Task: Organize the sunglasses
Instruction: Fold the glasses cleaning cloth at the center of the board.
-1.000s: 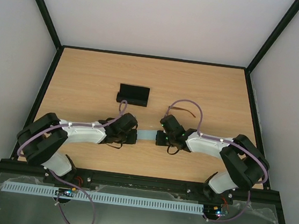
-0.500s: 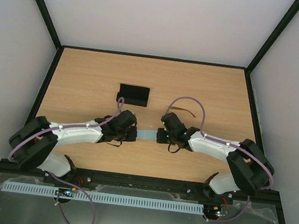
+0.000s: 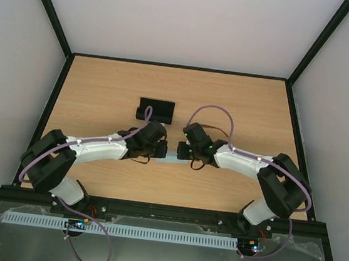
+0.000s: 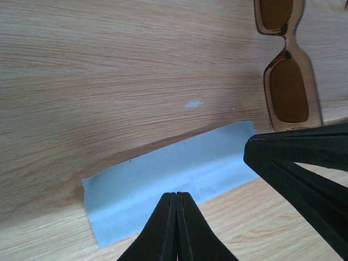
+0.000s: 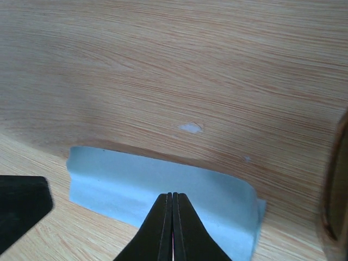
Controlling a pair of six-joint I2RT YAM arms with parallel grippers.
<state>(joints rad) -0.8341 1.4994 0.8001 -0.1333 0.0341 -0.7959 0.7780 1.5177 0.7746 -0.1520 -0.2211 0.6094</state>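
Observation:
The sunglasses [image 4: 288,87], brown-framed with dark lenses, lie on the wood beyond a folded light blue cloth [image 4: 163,174]. Only their blurred rim [image 5: 333,190] shows at the right edge of the right wrist view. From above, they show just beyond the right gripper. My left gripper [image 4: 176,194] and right gripper [image 5: 173,194] are both shut with their tips above the cloth [image 5: 136,185], which stands raised along its far edge. Seen from above, the left gripper [image 3: 160,149] and the right gripper [image 3: 183,150] nearly meet over the cloth [image 3: 170,156].
A black oblong case [image 3: 156,110] lies just beyond the left gripper. The wooden table [image 3: 103,91] is bounded by a black frame [image 3: 58,92] and white walls. A purple cable [image 3: 211,109] loops above the right wrist.
Both grippers have moved away from the bases and closer together. The strip of cloth showing between them has shrunk. The jaws have stayed shut.

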